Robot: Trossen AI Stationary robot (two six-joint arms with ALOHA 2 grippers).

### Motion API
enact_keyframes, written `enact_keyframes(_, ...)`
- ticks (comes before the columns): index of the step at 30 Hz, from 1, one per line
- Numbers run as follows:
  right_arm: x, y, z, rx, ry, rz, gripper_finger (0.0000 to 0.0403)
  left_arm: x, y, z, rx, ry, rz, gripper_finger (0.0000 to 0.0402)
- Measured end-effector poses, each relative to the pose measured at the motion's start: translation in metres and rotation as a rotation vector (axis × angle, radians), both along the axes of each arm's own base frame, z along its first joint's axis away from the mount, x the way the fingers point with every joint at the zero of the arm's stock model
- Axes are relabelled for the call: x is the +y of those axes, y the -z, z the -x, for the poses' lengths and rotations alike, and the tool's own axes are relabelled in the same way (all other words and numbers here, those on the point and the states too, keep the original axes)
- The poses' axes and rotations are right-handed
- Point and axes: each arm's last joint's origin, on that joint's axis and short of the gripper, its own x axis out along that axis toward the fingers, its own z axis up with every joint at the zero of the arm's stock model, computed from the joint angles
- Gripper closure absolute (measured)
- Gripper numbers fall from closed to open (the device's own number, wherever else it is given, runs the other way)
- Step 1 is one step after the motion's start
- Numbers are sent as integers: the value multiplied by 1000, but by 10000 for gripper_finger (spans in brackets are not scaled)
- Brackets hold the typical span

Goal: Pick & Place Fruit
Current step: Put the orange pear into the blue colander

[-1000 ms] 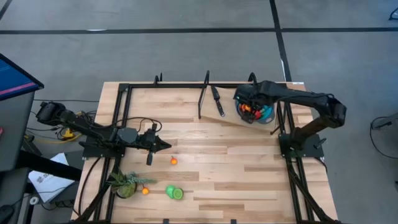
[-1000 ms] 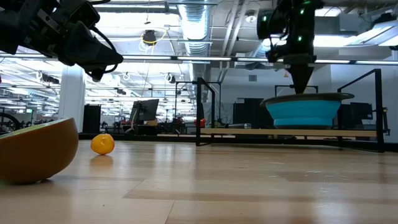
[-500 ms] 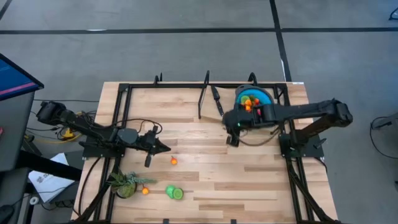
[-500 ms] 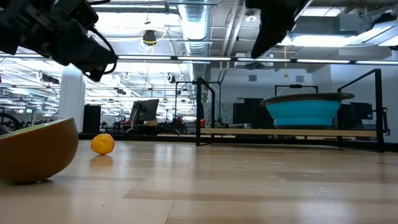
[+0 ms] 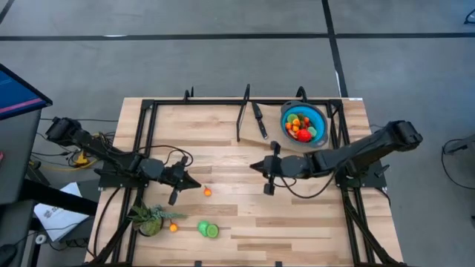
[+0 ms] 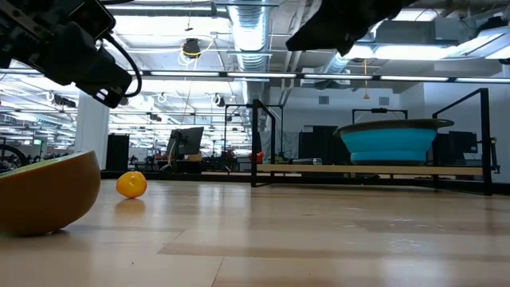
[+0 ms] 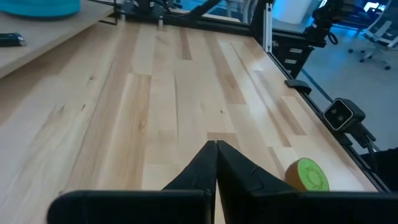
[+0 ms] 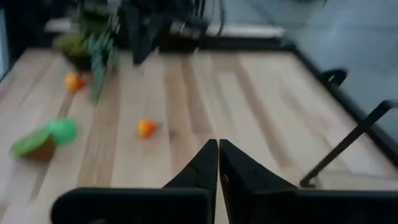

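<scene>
The round blue plastic bowl (image 5: 303, 123) sits at the far right of the pale wooden bench (image 5: 312, 215), heaped with small red, orange and green toy fruits (image 5: 300, 130), so it reads as the collecting place. A few pieces are not yet gathered: a small orange toy fruit (image 5: 207, 192) lies alone near the bench's middle, another small orange piece (image 5: 173, 228) rests just beside the spiky green leafy plant (image 5: 148, 218), and a bright green halved fruit (image 5: 208, 230) lies near the front edge.

The right claw (image 5: 257, 165) reaches out over the middle of the bench with its fingers clenched together on nothing, pointing toward the lone orange fruit, probably lining up for the next pick; it would have to spread its fingers first. The left claw (image 5: 194, 182) hovers just beside that same fruit, likewise clenched and empty, apparently waiting. The black-handled knife (image 5: 259, 120) lies near the bowl, untouched.
</scene>
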Motion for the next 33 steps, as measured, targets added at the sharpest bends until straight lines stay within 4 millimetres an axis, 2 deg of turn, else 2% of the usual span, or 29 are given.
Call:
enact_keyframes(6,6,15,6,-191,-20,-25,396,0,0,0,-4,-1,1,398)
enact_keyframes(9,8,23,10,-208,-25,-36,397,0,-1,0,-8,0,0,398)
enact_keyframes(16,7,24,11,-237,-10,-81,398,-1,-7,-2,-82,40,-63,398)
enact_keyframes(19,7,24,11,-236,-12,-81,400,-4,-9,-1,-108,89,-99,384)
enact_keyframes(22,7,24,11,-233,-18,-83,402,-7,-12,-2,-116,101,-97,345)
enact_keyframes(28,7,25,11,-231,-18,-83,400,-9,-12,-1,-115,167,-80,227)
enact_keyframes(33,7,25,11,-230,-17,-82,401,-12,0,-3,-39,242,-80,160)
